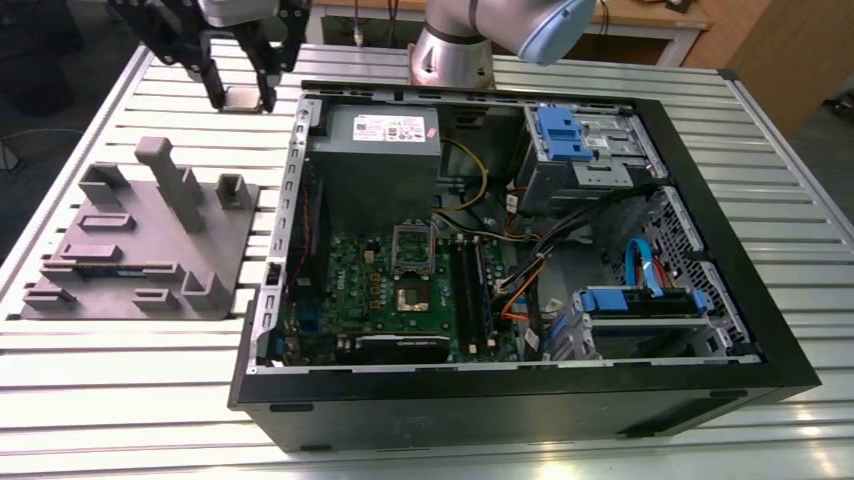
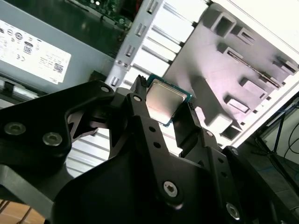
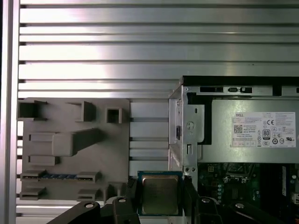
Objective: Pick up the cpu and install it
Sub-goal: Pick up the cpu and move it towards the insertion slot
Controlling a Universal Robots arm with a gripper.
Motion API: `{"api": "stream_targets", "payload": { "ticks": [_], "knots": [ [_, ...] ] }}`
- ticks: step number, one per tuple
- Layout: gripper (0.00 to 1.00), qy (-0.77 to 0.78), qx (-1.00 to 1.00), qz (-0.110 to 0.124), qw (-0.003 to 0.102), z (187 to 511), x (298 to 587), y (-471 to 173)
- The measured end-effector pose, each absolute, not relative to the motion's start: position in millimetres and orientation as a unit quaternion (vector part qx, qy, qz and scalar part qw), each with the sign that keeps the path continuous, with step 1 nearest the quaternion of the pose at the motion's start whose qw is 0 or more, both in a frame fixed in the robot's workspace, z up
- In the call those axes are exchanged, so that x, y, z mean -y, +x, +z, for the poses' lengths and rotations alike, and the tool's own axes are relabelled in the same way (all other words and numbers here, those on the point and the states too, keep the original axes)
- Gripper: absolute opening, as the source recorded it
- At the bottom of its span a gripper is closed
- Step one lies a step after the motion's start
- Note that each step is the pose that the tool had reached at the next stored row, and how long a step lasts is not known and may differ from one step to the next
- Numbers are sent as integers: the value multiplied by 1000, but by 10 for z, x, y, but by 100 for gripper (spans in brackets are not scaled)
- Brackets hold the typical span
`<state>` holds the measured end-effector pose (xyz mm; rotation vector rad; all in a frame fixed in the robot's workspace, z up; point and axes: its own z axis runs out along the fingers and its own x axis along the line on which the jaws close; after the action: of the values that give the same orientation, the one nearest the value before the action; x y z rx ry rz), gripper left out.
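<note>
Two jaws downward around the cpu (image 3: 160,194) (level), just outside the case (image 1: 507,402).

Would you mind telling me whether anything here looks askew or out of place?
Nothing stands out. The cpu sits square between the fingers of the gripper, over the slatted table beside the open computer case; the grey fixture lies flat.

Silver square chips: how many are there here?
1. The cpu, held in the gripper, just outside a corner of the open computer case; others may be hidden inside.
</note>
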<state>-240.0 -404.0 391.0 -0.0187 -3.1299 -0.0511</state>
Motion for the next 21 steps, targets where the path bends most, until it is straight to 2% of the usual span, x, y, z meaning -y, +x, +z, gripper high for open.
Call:
{"api": "stream_targets", "payload": {
  "ticks": [21],
  "knots": [
    [47,-6,1000,-16,6,3909,4143,-1797]
  ]
}}
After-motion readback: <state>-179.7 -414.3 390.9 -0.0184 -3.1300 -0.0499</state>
